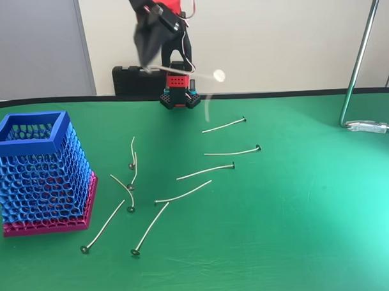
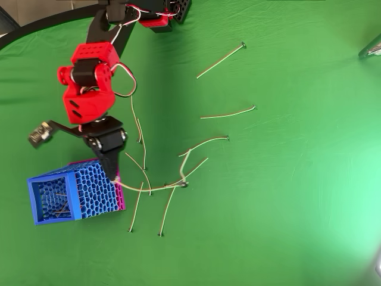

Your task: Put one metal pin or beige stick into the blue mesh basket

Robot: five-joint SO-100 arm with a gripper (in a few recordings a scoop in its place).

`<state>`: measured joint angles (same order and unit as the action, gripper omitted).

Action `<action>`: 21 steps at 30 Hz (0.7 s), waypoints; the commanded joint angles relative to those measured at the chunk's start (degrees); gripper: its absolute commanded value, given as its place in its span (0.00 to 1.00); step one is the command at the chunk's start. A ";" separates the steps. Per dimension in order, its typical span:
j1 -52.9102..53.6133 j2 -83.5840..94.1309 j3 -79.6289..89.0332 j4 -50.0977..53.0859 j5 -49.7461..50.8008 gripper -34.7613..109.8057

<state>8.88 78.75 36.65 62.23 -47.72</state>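
Note:
The blue mesh basket with its pink base stands at the table's left; from overhead, thin pins lie inside the basket. My black gripper hangs high above the table, shut on a long metal pin that sticks out sideways to the right, its head blurred. In the overhead view the gripper appears over the basket's right side, and the held pin runs right from it with a bent end. Several metal pins lie scattered on the green cloth right of the basket.
The arm's red and black base sits at the table's back edge, with a black box behind it. A metal pole with a clamp stands at the right. Green cloth lies open at the front and right.

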 commanded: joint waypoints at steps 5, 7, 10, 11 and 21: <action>10.90 5.62 1.93 -13.10 3.25 0.24; 13.45 5.80 3.78 -16.87 4.04 0.24; 17.23 6.42 7.56 -23.12 5.01 0.24; 18.28 6.68 9.14 -25.14 5.10 0.24; 25.22 7.21 27.86 -49.92 3.25 0.24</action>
<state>32.87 83.32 61.08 17.49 -43.42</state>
